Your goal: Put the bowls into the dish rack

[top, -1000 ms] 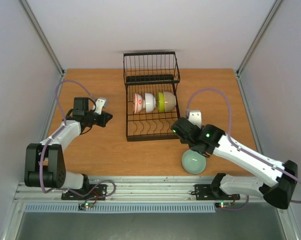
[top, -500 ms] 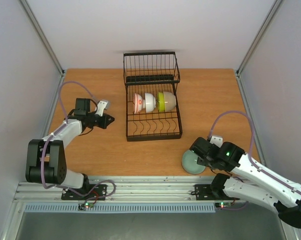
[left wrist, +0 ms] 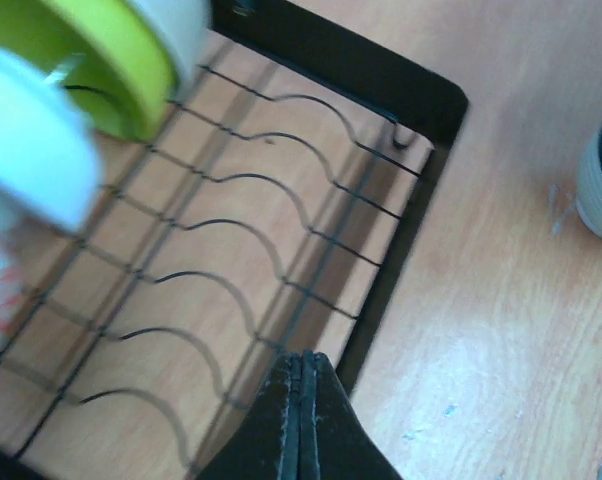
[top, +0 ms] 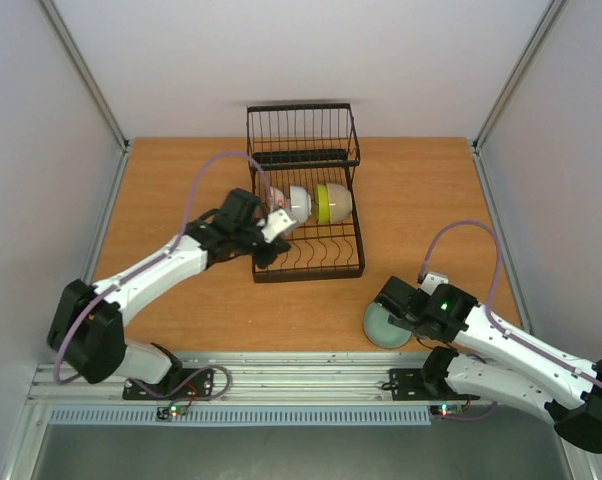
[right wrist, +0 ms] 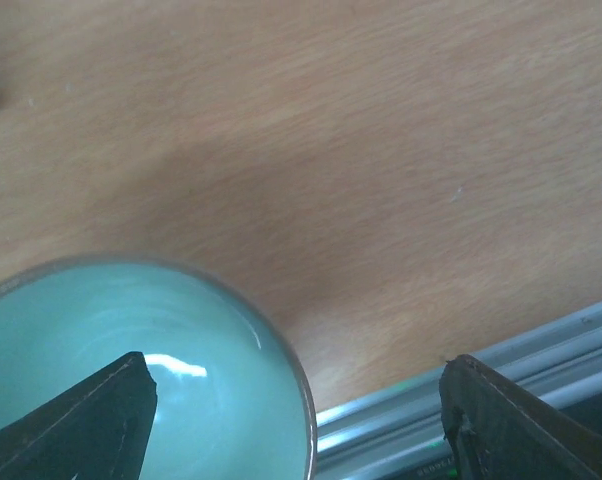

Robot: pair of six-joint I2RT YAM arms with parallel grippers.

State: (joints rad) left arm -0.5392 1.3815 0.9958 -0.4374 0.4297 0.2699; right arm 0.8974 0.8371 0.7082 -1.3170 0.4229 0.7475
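The black wire dish rack (top: 353, 215) stands mid-table. A red-patterned bowl (top: 275, 205), a white bowl (top: 299, 203) and a yellow-green bowl (top: 331, 203) stand on edge in it. A pale celadon bowl (top: 384, 327) sits upright on the table at the near right. My left gripper (top: 265, 250) is shut and empty over the rack's front left prongs (left wrist: 231, 250). My right gripper (top: 389, 306) is open over the celadon bowl (right wrist: 101, 370), its jaws on either side of the bowl's right rim. A second celadon bowl is not in view.
The rack's taller basket section (top: 301, 135) is at its far end. The aluminium rail (right wrist: 541, 340) at the table's near edge lies just on the near side of the right gripper. Grey walls close in both sides.
My left arm has swung from the table's left side to over the rack's front left. My right gripper has moved from beside the rack down to the celadon bowl and stays there.
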